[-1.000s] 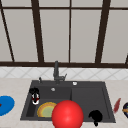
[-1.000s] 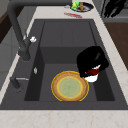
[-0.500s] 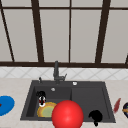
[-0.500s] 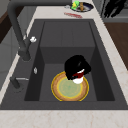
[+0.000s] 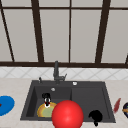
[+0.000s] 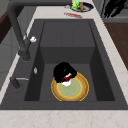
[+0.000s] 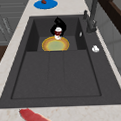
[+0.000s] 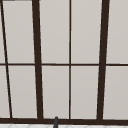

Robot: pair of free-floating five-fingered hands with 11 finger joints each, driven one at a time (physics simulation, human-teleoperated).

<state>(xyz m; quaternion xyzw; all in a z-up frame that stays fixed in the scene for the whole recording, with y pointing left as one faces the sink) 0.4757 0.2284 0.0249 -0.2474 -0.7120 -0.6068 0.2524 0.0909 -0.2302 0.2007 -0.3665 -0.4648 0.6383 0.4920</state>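
Left hand (image 5: 46, 97) lower left of centre in front view, fingers curled down around a small red-white object (image 6: 66, 80) over yellow plate (image 6: 75, 91). Right hand (image 5: 95, 116) lower right, grip unclear.

two black hands: left hand (image 5: 46, 97) over the yellow plate, right hand (image 5: 95, 116) at the sink's near right edge. one yellow plate (image 5: 42, 111) in the left basin. one small white-and-red object (image 6: 66, 81) at the left hand, can't tell what it is. one dark sink (image 5: 87, 100), two sections. one faucet (image 5: 56, 71) at the far side. one blue plate (image 5: 5, 105) on the left counter. one red ball (image 5: 67, 115) near front. one red strip-like thing (image 5: 116, 105) on the right counter. one dark dish (image 6: 82, 6) far right.
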